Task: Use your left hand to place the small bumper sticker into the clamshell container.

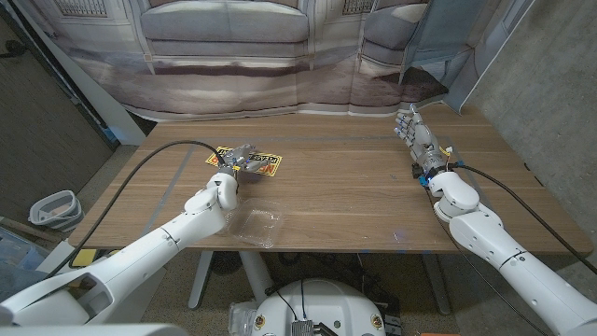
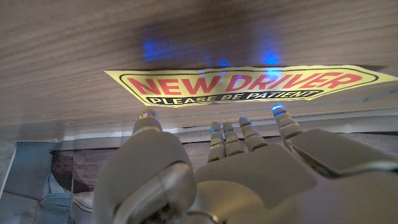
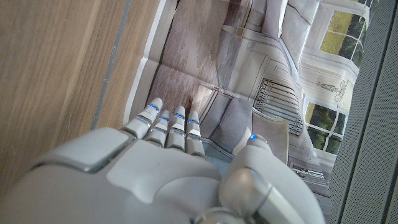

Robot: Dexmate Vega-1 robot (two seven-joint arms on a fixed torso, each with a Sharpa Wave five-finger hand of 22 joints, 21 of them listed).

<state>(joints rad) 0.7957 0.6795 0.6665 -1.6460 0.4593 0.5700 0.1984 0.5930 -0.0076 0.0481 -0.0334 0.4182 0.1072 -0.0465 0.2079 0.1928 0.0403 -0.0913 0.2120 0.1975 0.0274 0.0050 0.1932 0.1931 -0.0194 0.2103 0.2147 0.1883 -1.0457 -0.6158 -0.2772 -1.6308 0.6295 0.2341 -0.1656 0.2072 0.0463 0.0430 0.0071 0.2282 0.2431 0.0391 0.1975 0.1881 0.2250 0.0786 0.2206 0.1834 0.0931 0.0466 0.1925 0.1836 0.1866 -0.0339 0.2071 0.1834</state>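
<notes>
A printed backdrop (image 1: 280,56) of a sofa and panelled room hangs behind the wooden table (image 1: 345,187), and a grey bin (image 1: 51,207) stands on the floor off the table's left side. Taking the clear clamshell container (image 1: 257,224) at the near edge as the landmark: the small bumper sticker (image 1: 256,163), yellow with "NEW DRIVER" in red and "PLEASE BE PATIENT" on a black band, lies flat on the wood just beyond the container, toward the backdrop. The left hand (image 1: 238,161) sits over the sticker's middle, also just beyond the container; from the left wrist view its fingertips (image 2: 242,121) reach toward the sticker (image 2: 249,84) with small gaps between them, and the sticker lies flat on the table, but whether the tips touch it I cannot tell. The right hand (image 1: 415,131) stands far across the table from the container, near the far right corner, fingers straight and side by side with the thumb set apart, holding nothing; the right wrist view shows those fingers (image 3: 168,124) extended toward the backdrop
</notes>
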